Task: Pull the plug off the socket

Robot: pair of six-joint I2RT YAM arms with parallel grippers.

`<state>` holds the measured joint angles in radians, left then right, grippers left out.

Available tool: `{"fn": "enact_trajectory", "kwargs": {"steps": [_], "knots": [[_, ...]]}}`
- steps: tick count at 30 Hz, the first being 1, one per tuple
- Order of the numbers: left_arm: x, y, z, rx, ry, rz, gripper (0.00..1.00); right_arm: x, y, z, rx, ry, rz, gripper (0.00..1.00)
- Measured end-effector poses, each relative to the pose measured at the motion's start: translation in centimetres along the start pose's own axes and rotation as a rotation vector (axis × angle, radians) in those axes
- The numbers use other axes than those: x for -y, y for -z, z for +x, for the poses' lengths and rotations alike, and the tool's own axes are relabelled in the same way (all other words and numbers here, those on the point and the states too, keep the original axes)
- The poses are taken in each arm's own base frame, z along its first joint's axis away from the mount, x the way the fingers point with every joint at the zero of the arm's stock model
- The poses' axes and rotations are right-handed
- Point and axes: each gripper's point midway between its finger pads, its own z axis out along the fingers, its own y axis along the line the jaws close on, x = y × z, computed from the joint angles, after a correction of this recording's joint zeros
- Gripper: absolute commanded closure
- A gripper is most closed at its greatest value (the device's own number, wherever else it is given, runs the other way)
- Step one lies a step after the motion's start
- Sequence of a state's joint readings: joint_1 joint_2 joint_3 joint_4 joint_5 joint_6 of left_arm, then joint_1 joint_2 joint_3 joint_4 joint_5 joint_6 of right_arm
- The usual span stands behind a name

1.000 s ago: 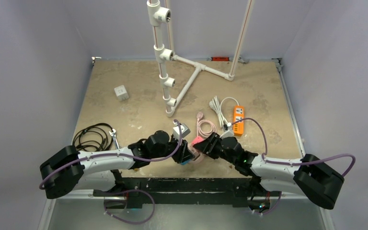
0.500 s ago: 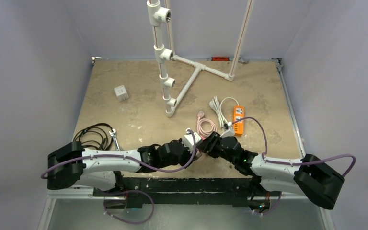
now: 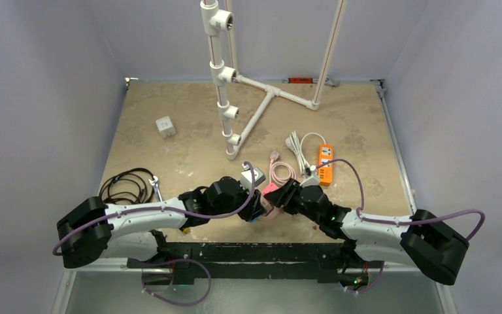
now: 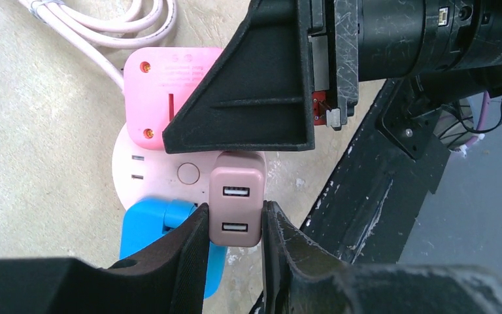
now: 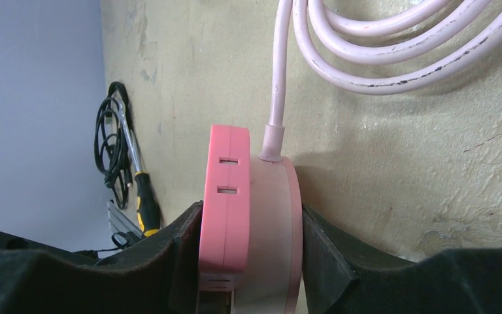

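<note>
The socket is a round pale pink hub (image 4: 160, 173) with a coiled pink cord (image 5: 366, 52). A mauve two-port USB plug (image 4: 236, 206), a pink square adapter (image 4: 160, 88) and a blue adapter (image 4: 144, 229) sit in it. My left gripper (image 4: 235, 226) is shut on the sides of the USB plug. My right gripper (image 5: 251, 242) is shut across the hub's disc (image 5: 274, 222) and the pink adapter (image 5: 225, 196). In the top view both grippers meet at the hub (image 3: 271, 195) near the table's front edge, left (image 3: 256, 208) and right (image 3: 277, 200).
An orange power strip (image 3: 325, 163) and a white bundled cord (image 3: 296, 144) lie behind the right arm. A white pipe frame (image 3: 225, 98) stands at the back. A white cube (image 3: 165, 126) lies far left. A black cable coil (image 3: 125, 186) and a wrench (image 3: 157, 191) lie front left.
My left wrist swung right toward the hub half a second ago and has come back a little left. The right gripper has stayed on the hub.
</note>
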<state>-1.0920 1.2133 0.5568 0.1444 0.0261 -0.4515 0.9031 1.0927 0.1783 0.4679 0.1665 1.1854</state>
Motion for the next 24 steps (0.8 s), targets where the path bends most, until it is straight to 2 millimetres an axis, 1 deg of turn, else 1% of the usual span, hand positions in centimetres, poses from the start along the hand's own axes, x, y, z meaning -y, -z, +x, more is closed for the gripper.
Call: {"fn": "enact_trajectory", "kwargs": {"steps": [6,8,12,15,19,24], "knots": [[0.1,0.1,0.2,-0.014,0.005,0.021,1.0,0.0,0.0,0.1,-0.002,0.001,0.001,1.0],[0.2,0.1,0.3,-0.015,-0.019,0.014,1.0,0.1,0.0,0.1,-0.003,0.002,0.003,1.0],[1.1,0.1,0.8,-0.006,-0.118,-0.053,1.0,0.1,0.1,0.3,-0.011,0.005,0.005,1.0],[1.3,0.1,0.9,0.0,-0.168,-0.107,1.0,0.2,0.1,0.4,-0.014,0.007,0.006,1.0],[1.3,0.2,0.8,0.011,-0.198,-0.159,1.0,0.2,0.1,0.4,-0.015,0.009,0.007,1.0],[1.2,0.3,0.7,0.014,-0.193,-0.159,1.0,0.2,0.1,0.4,-0.014,0.008,0.008,1.0]]}}
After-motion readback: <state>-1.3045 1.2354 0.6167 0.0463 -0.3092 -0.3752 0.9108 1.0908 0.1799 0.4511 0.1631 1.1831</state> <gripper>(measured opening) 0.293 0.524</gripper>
